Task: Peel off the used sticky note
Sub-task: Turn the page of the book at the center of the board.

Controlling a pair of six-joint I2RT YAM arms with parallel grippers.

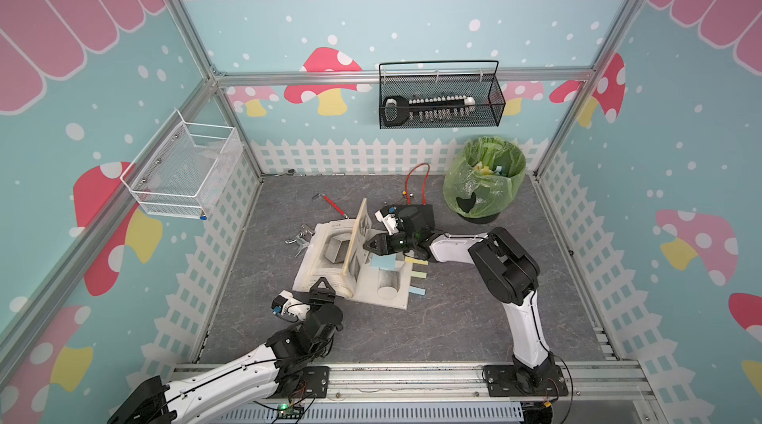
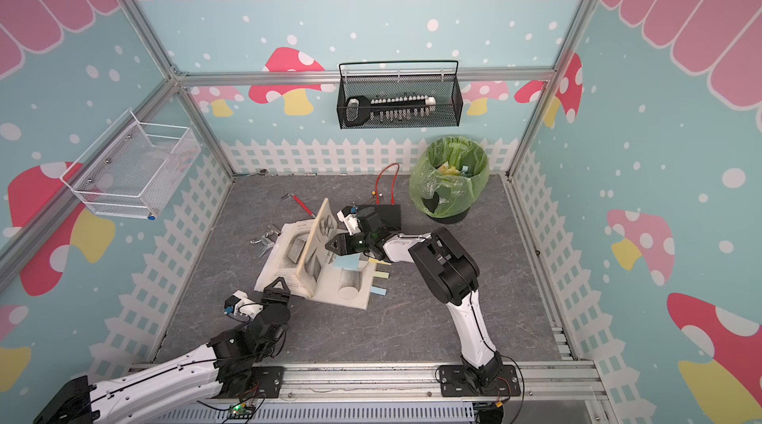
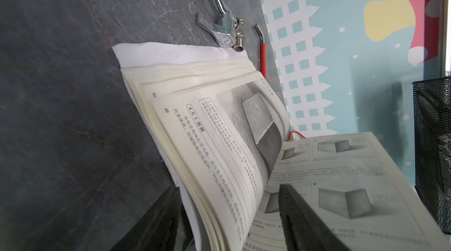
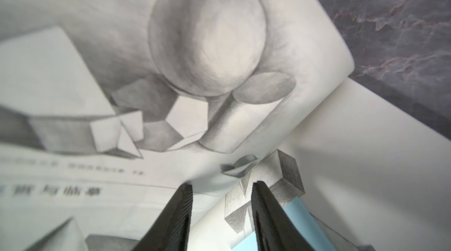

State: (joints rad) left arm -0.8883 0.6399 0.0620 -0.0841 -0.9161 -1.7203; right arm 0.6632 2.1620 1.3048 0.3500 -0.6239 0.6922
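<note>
Currently: the blue sticky note (image 1: 382, 263) lies flat on the book's (image 1: 389, 290) right-hand page, near the spine and just under the right jaws. The right wrist view catches a corner of it (image 4: 290, 223) beside one jaw. Small tabs (image 1: 418, 275) poke past the book's right edge. I judge they are not the target.

One leaf (image 1: 355, 236) stands upright along the spine. The right jaws are apart with their tips at that leaf. Its curl crosses the gap, and nothing looks pinched. The left jaws are wide apart at the book's near left corner, straddling the edge of the left page stack without pressing it.

Step in hand, as I read it: clear the standing leaf, then take the note.
- Tip the leaf fully past upright onto the left stack so it cannot flop back over the note. The left jaws could pin it there.
- Bring the right jaws low to the note's free edge, opposite the glue strip. I cannot tell which edge that is.
- Pinch the note alone, then peel low and slow so the page beneath neither lifts nor tears.

A bin (image 1: 484, 179) with a green liner sits beyond the book's far right corner and is the likely drop point. A tap (image 1: 303, 234) and a red-handled tool (image 1: 336, 205) lie on the surface off the book's left and far sides.
</note>
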